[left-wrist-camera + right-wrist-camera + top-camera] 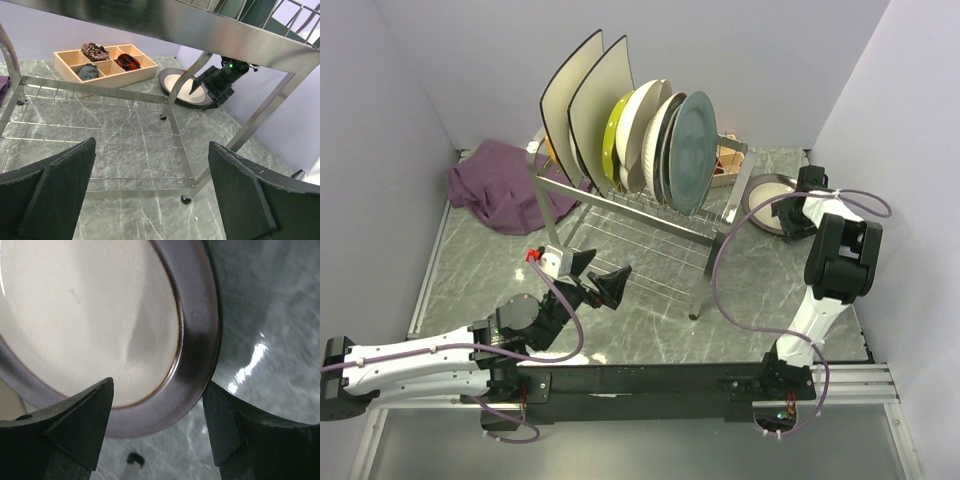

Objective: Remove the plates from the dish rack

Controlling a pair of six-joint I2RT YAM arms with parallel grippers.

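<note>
The dish rack (632, 205) is shiny silver tube and wire on tall legs. It has thin tines up top and a wavy wire shelf (100, 130) down low, and it stands mid-way across the grey-green marble table (650, 320). On edge in the tines are 2 big cream square plates (565, 90) with rounded corners at the far left end. After those come round ones packed tight: a yellow-green plate (615, 135), a glossy cream plate (645, 120), a ribbed white plate (663, 140) and a matte teal-grey plate (693, 150) at the near right end.

1 plate's out of the rack. The brown-rimmed plate (765, 198), cream in the centre, lies flat on the marble just right of the rack's right leg. The right gripper (157, 390) hangs over its right rim with fingers spread wide and nothing clamped — can't tell if they touch the glaze.

The left gripper (150, 150) is held well above the table at the near left of the rack, pointing under it. Its black wedge fingers are wide apart and empty.

Behind the rack there's a pale wooden box (105, 62) split into compartments, with small dark bundles in 3 of them — too small to name. A crumpled purple cloth (495, 185) lies at the far left by the wall.
</note>
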